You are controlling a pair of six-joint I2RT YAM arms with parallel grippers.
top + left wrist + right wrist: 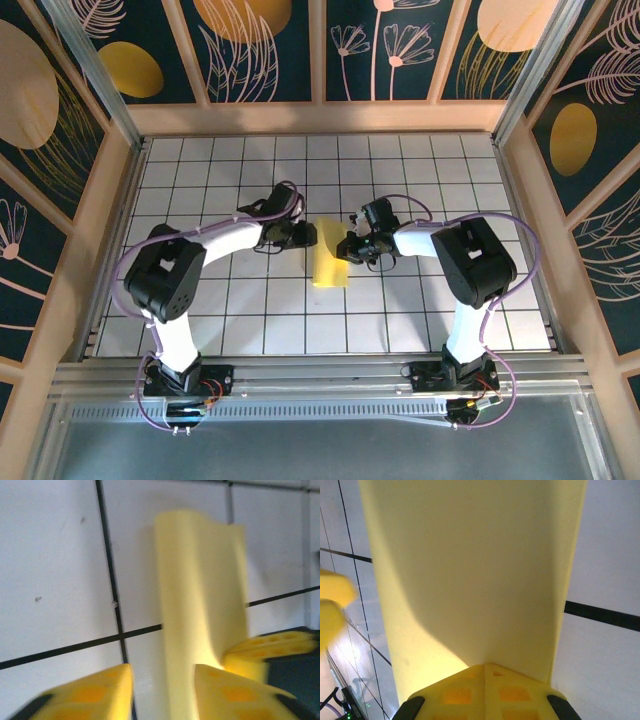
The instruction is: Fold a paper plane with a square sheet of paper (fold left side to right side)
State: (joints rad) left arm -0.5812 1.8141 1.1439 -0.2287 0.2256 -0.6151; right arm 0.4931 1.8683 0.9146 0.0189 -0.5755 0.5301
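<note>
R pincer (348, 247) grips curled paper sheet (330, 264); L pincer (308, 236) spread.

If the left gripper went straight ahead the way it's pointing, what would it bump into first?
Most likely the yellow paper, standing curled right ahead of the left gripper and its open fingers, though depth is hard to judge.

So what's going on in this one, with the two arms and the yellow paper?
Both arms are at the square sheet of paper in the middle of the table. The right gripper looks pinched on one edge, holding the sheet raised and curved off the tiles. The left gripper sits at the opposite side with its fingers apart, the paper standing between them. The fold is only partway: no flat crease yet, nothing resembling a plane.
</note>
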